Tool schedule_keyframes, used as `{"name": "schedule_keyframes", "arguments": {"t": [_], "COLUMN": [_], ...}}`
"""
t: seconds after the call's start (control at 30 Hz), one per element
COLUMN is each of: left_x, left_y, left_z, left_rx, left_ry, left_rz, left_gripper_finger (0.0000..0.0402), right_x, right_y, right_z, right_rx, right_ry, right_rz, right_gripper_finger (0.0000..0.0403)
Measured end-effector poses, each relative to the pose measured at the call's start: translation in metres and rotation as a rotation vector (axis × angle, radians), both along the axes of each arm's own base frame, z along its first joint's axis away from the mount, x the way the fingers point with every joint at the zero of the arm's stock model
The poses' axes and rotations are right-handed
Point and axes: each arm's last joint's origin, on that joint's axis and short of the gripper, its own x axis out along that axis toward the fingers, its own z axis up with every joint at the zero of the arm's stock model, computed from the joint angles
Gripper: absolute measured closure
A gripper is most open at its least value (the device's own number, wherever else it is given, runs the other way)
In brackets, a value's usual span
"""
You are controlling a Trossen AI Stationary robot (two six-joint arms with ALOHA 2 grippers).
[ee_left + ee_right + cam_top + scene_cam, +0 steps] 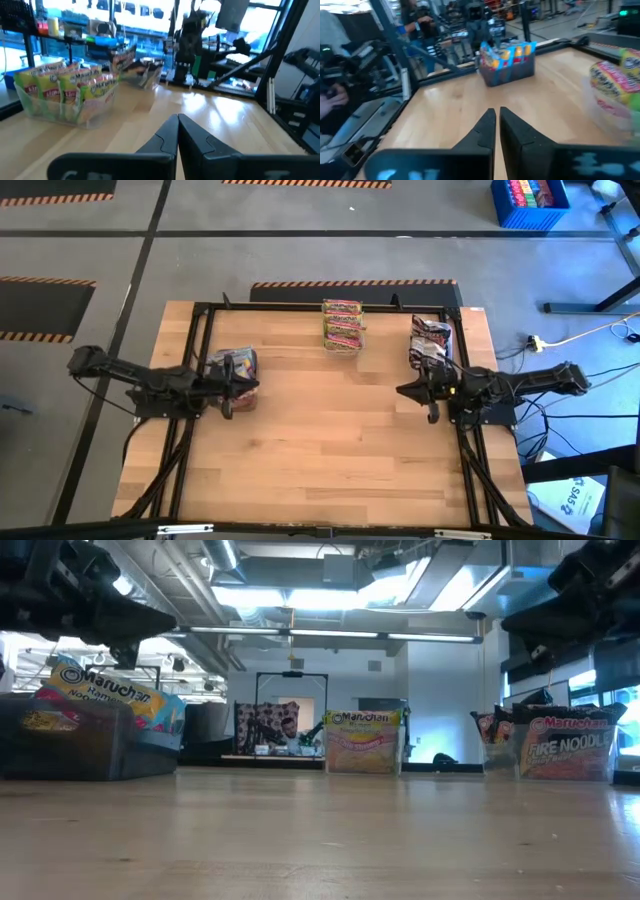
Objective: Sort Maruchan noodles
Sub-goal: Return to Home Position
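Plastic Maruchan noodles (342,325) at 12 o'clock: light, probably brittle, I'd pinch edges; left tool (177,122) and right tool (497,116) both together, empty.

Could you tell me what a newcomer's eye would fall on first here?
Three sorted batches on the table: yellow-green packets at the far middle, dark packets on the right, blue packets in a black bin on the left. The left gripper and right gripper, both shut, hang empty beside the outer two.
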Motion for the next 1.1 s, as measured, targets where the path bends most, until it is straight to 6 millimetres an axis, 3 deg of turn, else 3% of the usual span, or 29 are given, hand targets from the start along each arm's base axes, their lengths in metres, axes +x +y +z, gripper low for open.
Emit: {"name": "schedule_keyframes", "arguments": {"t": [0.3, 0.77, 1.1], "left_x": [-0.009, -0.020, -0.021], "left_y": [0.002, 0.009, 0.008], "left_z": [0.009, 0.003, 0.002], "left_rx": [0.070, -0.003, 0.007], "left_ry": [-0.083, -0.050, -0.039], "left_rz": [0.020, 0.168, 0.130], "left_gripper_finger": [0.0400, 0.0397, 0.0394], "right_x": [-0.010, -0.015, -0.015], "right_y": [-0.003, -0.004, -0.004], "right_z": [-0.018, -0.014, -0.014], "right_rx": [0.025, 0.066, 0.066], "right_ry": [-0.058, -0.108, -0.108], "right_rz": [-0.060, -0.073, -0.073], "right_gripper_finger": [0.0393, 0.0393, 0.0393]}}
